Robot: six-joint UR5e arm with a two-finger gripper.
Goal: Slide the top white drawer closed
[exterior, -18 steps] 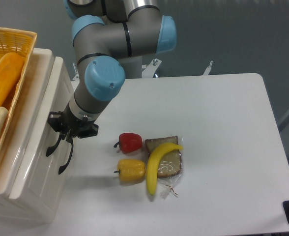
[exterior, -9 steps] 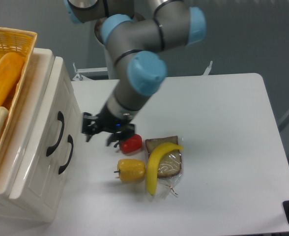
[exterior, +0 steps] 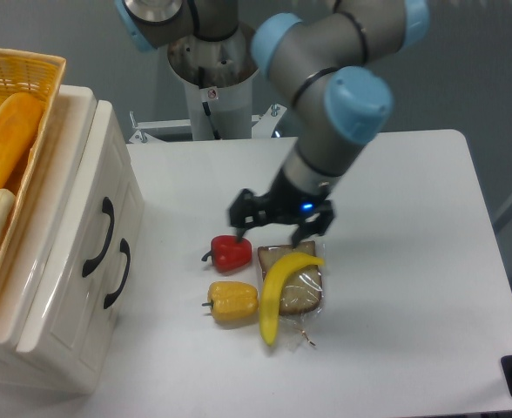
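Note:
The top white drawer sits in the white cabinet at the left, its panelled front level with the lower drawer front. Its curved black handle is free. My gripper is open and empty. It hangs over the middle of the table, just above a red pepper and a bagged slice of bread, well to the right of the drawer.
A yellow wicker basket with yellow and orange food stands on the cabinet top. The lower drawer's black handle is beside the upper one. A yellow pepper and a banana lie by the bread.
My gripper was at the top drawer's handle a second ago. It has swung away to the right across the table, and the drawer front has stayed where it was.

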